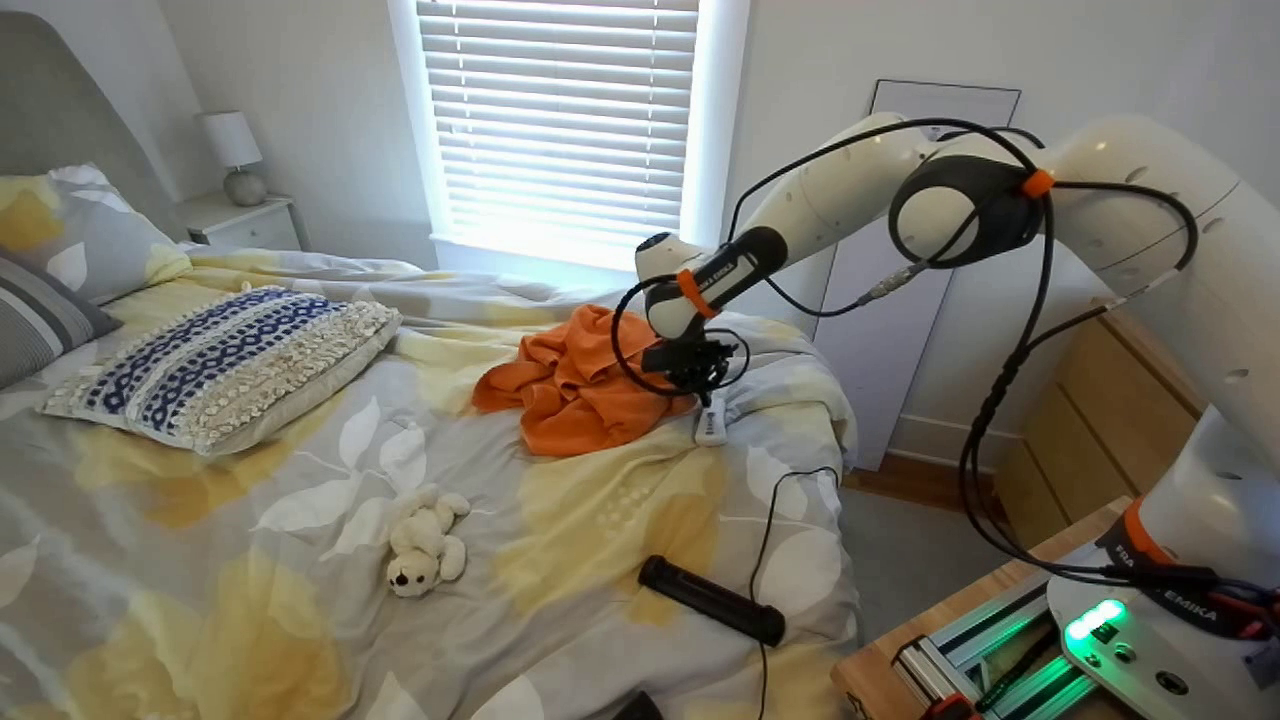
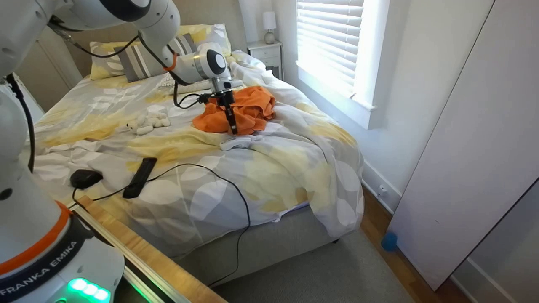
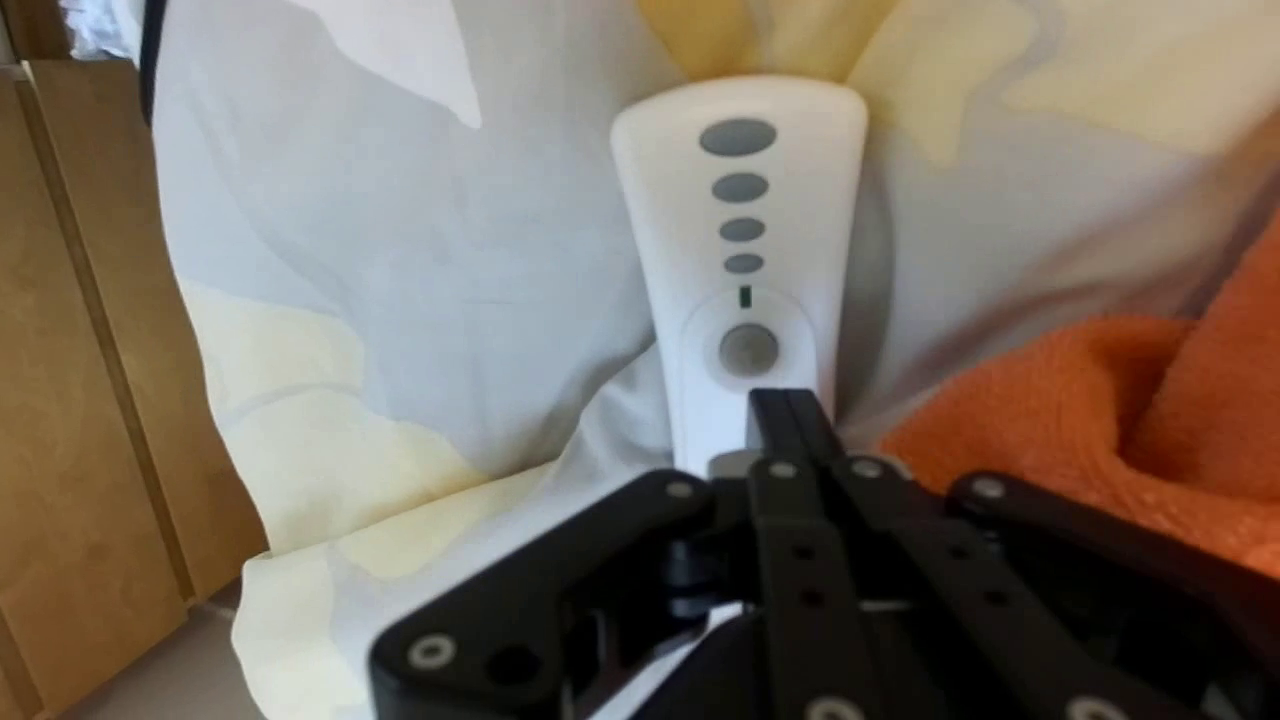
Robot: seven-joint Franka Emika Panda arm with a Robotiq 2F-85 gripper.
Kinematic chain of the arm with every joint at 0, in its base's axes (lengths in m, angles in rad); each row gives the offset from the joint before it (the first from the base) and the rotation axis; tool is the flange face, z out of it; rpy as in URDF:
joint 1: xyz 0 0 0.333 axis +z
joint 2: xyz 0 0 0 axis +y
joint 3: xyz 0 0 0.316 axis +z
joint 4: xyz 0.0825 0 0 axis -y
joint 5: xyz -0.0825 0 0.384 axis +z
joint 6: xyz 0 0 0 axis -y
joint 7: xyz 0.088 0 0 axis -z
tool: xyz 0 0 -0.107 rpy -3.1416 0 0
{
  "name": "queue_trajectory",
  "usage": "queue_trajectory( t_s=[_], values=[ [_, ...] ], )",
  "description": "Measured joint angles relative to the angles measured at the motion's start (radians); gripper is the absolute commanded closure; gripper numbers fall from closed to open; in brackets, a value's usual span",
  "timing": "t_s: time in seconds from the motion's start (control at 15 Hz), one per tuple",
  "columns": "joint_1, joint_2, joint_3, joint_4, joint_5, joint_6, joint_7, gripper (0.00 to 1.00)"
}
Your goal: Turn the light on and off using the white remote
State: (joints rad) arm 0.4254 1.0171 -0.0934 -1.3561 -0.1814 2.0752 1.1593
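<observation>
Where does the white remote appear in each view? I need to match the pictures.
In an exterior view: remote, slightly right of center, below mid-height.
In an exterior view: remote, slightly left of center, near mid-height.
In the wrist view: remote, upper middle, its lower part hidden by the tool.
Shared landmark: orange cloth, left of, above and right of it, in turn.

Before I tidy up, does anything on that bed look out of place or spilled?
The orange cloth lies bunched, not folded, beside the white remote, and a black cable dangles over the edge of the bed. I see no spill.
</observation>
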Motion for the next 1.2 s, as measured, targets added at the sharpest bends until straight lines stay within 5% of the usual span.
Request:
queue_trajectory(
  t_s=[0.47, 0.53, 0.6, 1.2],
  values=[
    [-0.02, -0.119, 0.031, -0.081, 0.002, 0.004, -0.062, 1.0],
    [-0.025, -0.138, 0.04, -0.098, 0.002, 0.011, -0.083, 0.74],
    [-0.029, -0.159, 0.048, -0.118, 0.002, 0.022, -0.108, 0.73],
    [-0.037, -0.418, 0.106, -0.364, 0.001, 0.164, -0.32, 0.07]
  ],
)
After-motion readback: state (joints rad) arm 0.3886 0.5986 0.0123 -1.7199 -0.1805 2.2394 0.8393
